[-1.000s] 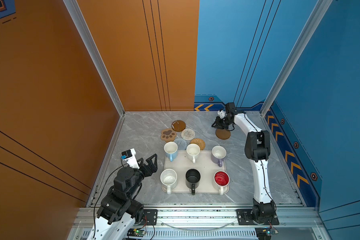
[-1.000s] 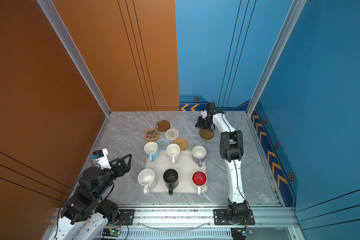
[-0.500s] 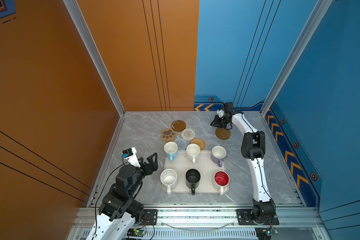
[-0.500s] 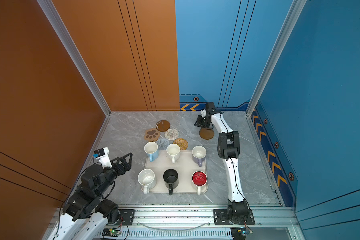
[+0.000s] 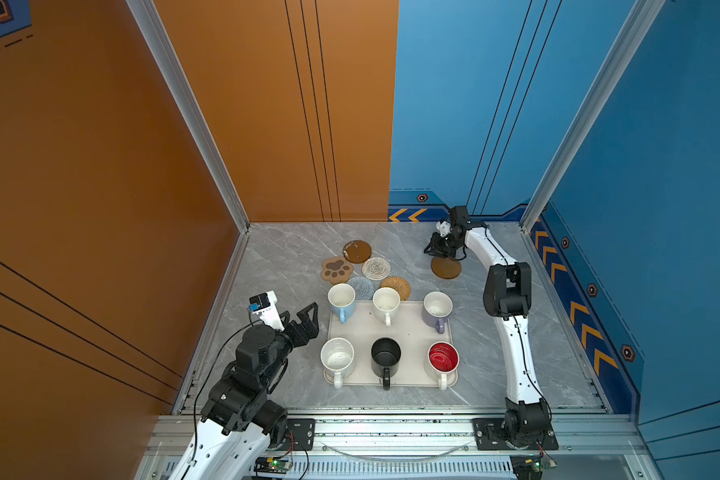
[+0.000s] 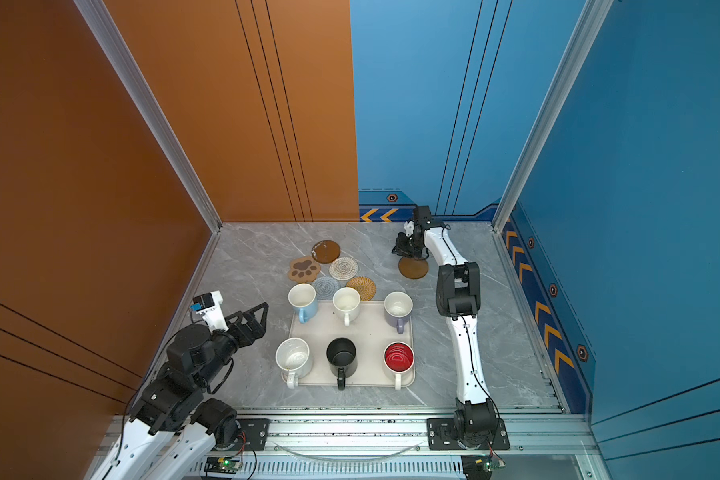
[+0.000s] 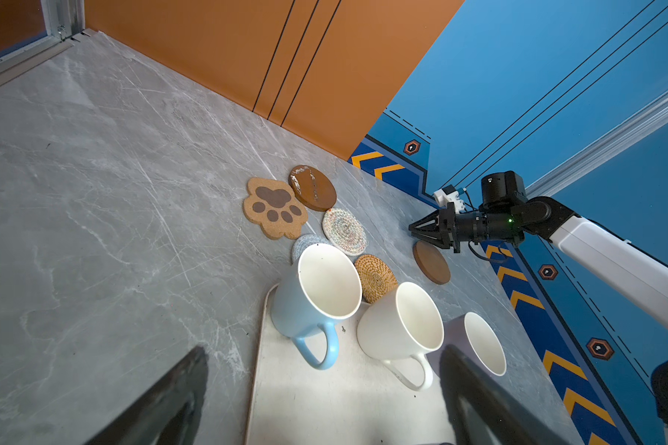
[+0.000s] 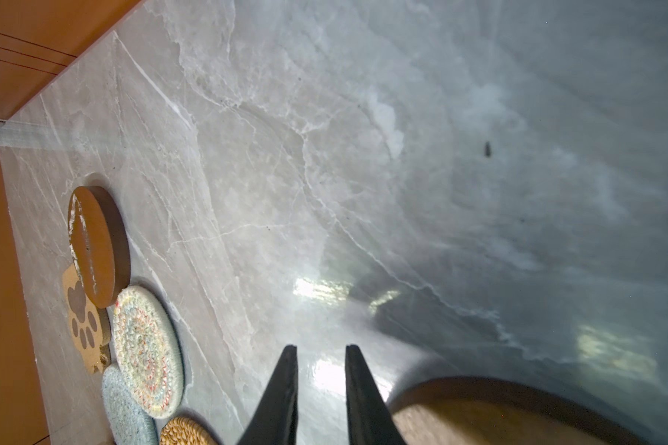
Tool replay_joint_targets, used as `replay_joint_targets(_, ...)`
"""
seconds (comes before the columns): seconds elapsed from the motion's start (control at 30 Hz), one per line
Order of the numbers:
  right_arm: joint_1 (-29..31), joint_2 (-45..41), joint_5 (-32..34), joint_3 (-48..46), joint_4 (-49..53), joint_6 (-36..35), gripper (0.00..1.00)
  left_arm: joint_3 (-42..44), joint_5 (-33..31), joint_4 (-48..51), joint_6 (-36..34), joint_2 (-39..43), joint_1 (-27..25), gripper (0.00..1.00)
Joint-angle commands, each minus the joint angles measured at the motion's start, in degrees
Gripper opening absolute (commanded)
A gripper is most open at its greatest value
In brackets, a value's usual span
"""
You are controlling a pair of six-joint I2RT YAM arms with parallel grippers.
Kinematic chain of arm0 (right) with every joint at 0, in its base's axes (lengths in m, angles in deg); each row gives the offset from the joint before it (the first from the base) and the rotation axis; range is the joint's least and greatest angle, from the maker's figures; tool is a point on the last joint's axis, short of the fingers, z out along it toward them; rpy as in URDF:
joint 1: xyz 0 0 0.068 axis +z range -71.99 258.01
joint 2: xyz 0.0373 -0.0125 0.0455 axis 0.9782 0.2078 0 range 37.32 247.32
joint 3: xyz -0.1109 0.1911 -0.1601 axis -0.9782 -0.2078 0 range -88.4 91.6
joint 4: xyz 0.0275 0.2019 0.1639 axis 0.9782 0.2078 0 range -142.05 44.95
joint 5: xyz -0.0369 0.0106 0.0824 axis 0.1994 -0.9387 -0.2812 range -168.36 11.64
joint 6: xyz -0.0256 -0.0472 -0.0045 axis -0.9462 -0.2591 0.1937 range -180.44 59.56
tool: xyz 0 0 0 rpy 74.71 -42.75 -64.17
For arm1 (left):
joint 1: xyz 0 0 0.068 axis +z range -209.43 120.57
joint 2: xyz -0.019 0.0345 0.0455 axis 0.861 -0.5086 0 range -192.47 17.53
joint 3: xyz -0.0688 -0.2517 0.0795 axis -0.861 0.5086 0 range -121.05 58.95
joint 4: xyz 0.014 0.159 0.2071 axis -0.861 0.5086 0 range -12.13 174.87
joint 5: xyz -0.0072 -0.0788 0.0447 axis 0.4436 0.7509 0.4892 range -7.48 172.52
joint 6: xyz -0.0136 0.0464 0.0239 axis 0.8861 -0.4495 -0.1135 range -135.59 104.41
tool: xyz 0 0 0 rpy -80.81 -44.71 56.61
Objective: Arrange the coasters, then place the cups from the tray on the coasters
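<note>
Near the left edge of the bench the left gripper [image 5: 304,318] is hovering with its fingers spread wide and empty, pointing toward the tray [image 5: 410,332]. The tray is lying mid-bench toward the near edge and carrying six cups: the light blue cup [image 5: 341,299], cream cup [image 5: 386,301] and lavender cup [image 5: 437,307] in the far row, and the speckled cup [image 5: 337,357], black cup [image 5: 385,355] and red-lined cup [image 5: 443,357] in the near row. Just beyond the tray's far side five coasters are sitting bunched, touching or overlapping: the paw coaster [image 5: 336,269], a brown disc [image 5: 357,251], the white woven round [image 5: 376,268], the grey-blue round [image 5: 362,286] half hidden behind the light blue cup, and the rattan round [image 5: 395,286]. Further right, apart from that bunch, the second brown disc [image 5: 446,268] is lying flat toward the far right corner. The right gripper [image 5: 435,249] is hanging just beside it on its far side, fingers only narrowly apart with nothing between them. Being round, that disc is offering no preferred axis. The right arm is by far the nearer, and the far-row cups seem to be crowding only the bunch.
</note>
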Motion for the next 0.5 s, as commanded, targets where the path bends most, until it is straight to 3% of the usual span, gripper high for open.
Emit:
replay_joint_targets(0.0,-0.6,1.7,1.5,-0.5,2.8,-1.6,0.21,-0.8,-1.2,-1.2,-1.1,0.1,-0.8,0.94)
replay_joint_targets(0.47,-1.2,-2.1,3.0,-8.0,3.5,-4.2,0.21,-0.6,-1.6,-1.2,-1.2,0.8,-1.7,0.94)
